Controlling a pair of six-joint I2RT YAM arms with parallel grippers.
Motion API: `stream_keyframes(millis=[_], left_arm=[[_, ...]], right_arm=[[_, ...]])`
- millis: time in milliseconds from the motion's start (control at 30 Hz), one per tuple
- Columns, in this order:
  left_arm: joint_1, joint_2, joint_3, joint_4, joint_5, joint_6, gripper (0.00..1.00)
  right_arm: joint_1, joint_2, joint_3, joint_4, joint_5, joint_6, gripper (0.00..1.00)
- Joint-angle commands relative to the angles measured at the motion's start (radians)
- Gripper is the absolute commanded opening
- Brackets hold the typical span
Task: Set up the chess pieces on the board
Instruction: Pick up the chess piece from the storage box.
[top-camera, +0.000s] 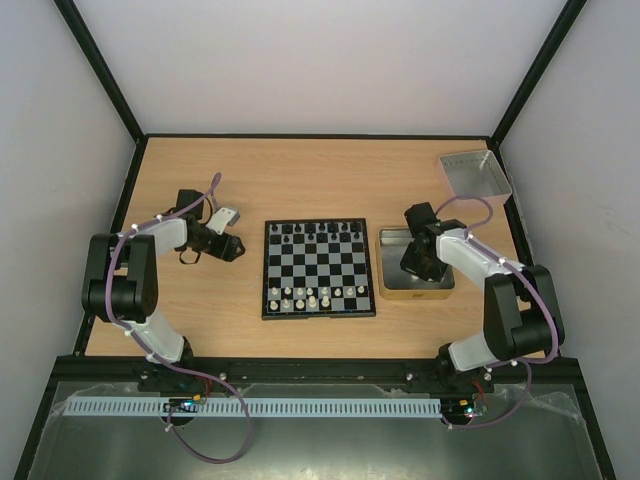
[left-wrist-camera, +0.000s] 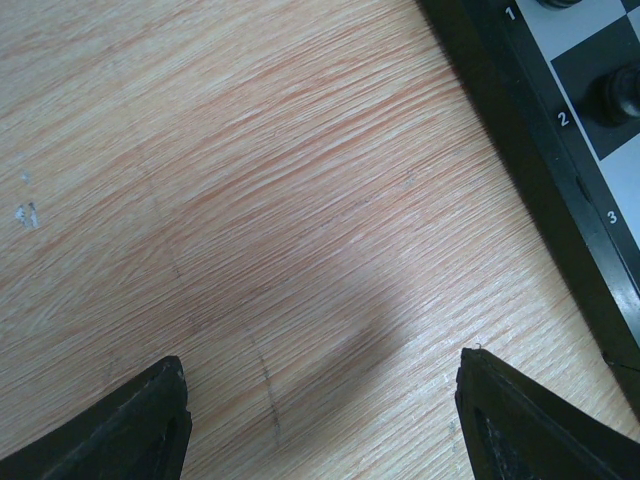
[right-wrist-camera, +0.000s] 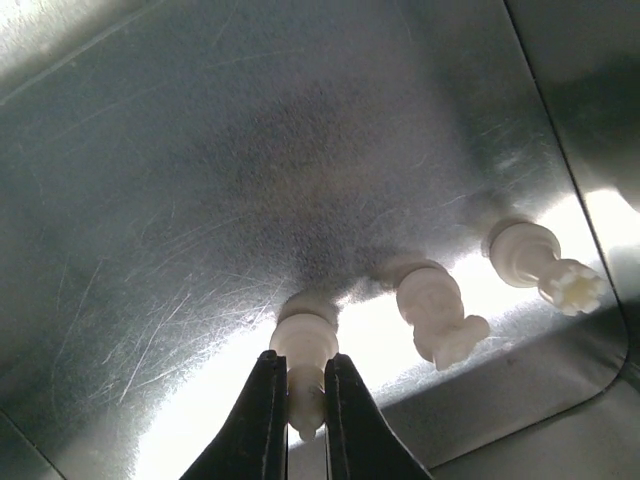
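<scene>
— Currently, what is held by the right claw (right-wrist-camera: 303, 368)?
— A white chess piece (right-wrist-camera: 305, 338), pinched between its fingers (right-wrist-camera: 262, 410), in the tray (right-wrist-camera: 150, 150). Held at the narrow neck, it may be dropped

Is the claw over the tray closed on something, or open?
Closed. The right gripper pinches a white chess piece between its fingers, inside the metal tray.

I am counting one board (top-camera: 319, 268), one grey tray (top-camera: 476, 173), one tan-rimmed tray (top-camera: 415, 293) and, through my right wrist camera, three white pieces (right-wrist-camera: 435, 305). Those standing on the board are showing too small for counting.
</scene>
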Motion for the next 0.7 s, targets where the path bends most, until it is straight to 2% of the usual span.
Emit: stream_keyframes(millis=[0,167,400,667], left_arm=[[0.000,0.068,-0.036,-0.109,-0.023,-0.003,0.73],[0.000,0.066,-0.036,-0.109,-0.023,-0.004,0.73],[0.000,0.061,-0.038,-0.107,-0.027,-0.005,0.73],[0.000,0.058,-0.040,-0.105,-0.027,-0.007,0.73]], right_arm=[[-0.004,-0.046,0.040,-0.059,0.037,0.002,0.02],[0.053,-0.085,0.093,-0.126,0.037,0.016,0.02],[0.301,-0.091,0.205,-0.226,0.073,0.112,0.02],[0.526,-0.071,0.243,-0.230,0.061,0.229,0.02]])
